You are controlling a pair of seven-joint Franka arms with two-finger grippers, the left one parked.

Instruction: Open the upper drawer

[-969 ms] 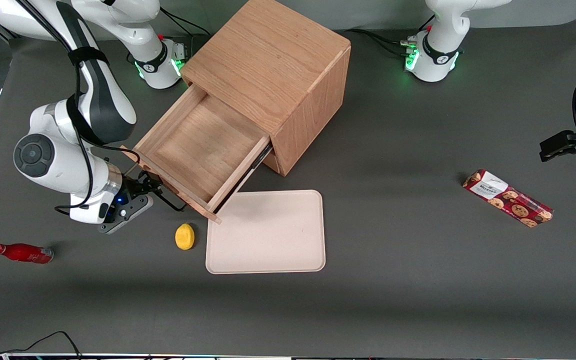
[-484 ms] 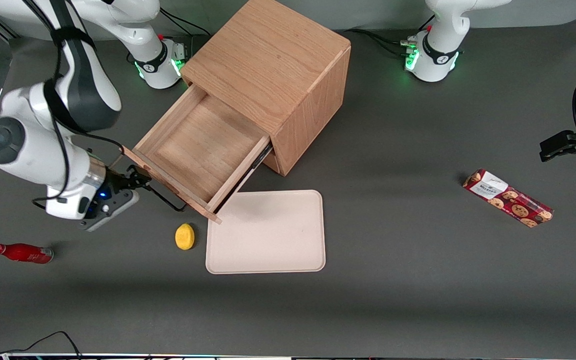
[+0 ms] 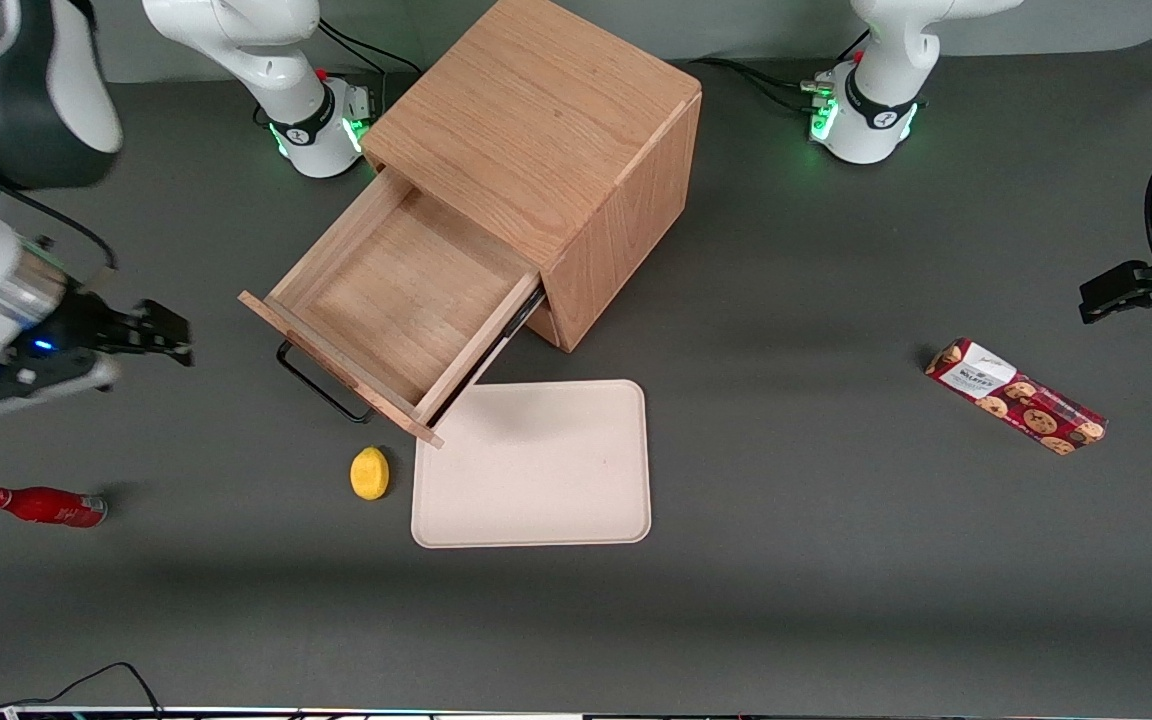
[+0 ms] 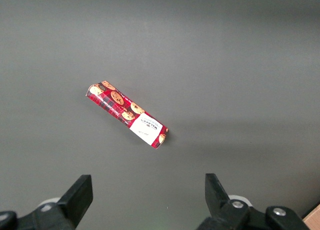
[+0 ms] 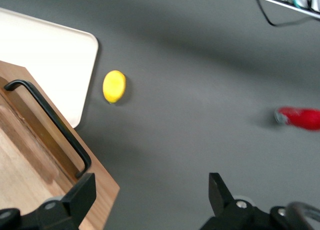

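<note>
No wording can be made out with any certainty. The red biscuit packet [image 3: 1015, 396], printed with cookie pictures, lies on the tabletop [image 3: 836, 560] toward the parked arm's end; it carries a white label [image 4: 146, 127] with dark lettering, too small to read. The red bottle [image 3: 44, 505], toward the working arm's end, shows no legible print.
</note>
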